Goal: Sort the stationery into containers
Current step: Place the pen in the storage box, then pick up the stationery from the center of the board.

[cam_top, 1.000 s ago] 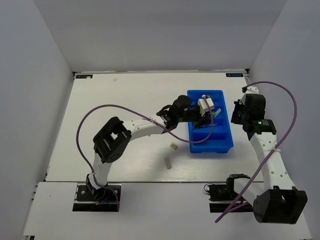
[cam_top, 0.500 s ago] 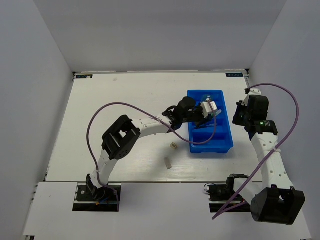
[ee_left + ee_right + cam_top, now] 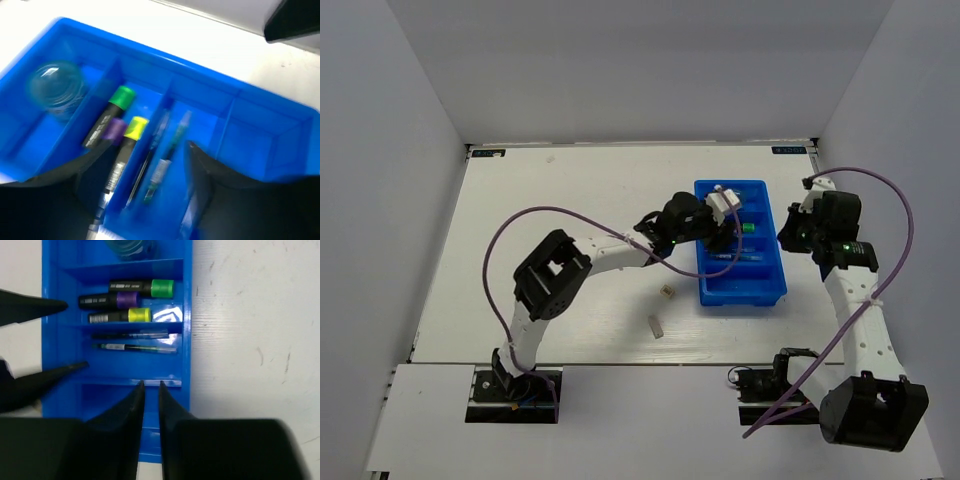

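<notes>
Erasers [image 3: 667, 292], two small pale ones, lay loose on the surface [image 3: 550, 200], near the blue tray [image 3: 772, 292] but outside it; markers [image 3: 142, 288] and pens [image 3: 132, 340] lay in its compartments; the left claw [image 3: 144, 147] hung over the tray, spread wide and empty; the right claw [image 3: 150, 385] stood barely apart, holding nothing; we judged the erasers light, soft and grippy, best pinched across the narrow middle.
</notes>
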Available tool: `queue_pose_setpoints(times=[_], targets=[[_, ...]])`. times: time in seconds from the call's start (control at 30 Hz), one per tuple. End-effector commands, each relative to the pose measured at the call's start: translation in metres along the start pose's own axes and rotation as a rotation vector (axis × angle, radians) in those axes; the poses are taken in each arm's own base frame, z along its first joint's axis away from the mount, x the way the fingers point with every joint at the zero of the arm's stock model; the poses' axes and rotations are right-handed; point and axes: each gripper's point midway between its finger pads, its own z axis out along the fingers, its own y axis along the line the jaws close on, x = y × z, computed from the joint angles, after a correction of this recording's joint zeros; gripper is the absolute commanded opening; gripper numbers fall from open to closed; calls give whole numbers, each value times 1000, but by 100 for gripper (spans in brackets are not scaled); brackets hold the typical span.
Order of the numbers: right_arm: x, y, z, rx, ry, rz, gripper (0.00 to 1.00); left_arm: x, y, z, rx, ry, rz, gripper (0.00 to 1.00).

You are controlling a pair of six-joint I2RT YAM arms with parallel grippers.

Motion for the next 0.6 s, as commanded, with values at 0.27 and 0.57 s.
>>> queue_pose_setpoints(times=[0.27,0.57], targets=[[12,133,-38,-835,122,-469,31,-47,49,-210,-551,79,-569,14],[42,201,24,-671,339,-786,59,117,2,-360,-866,412,-796,59]])
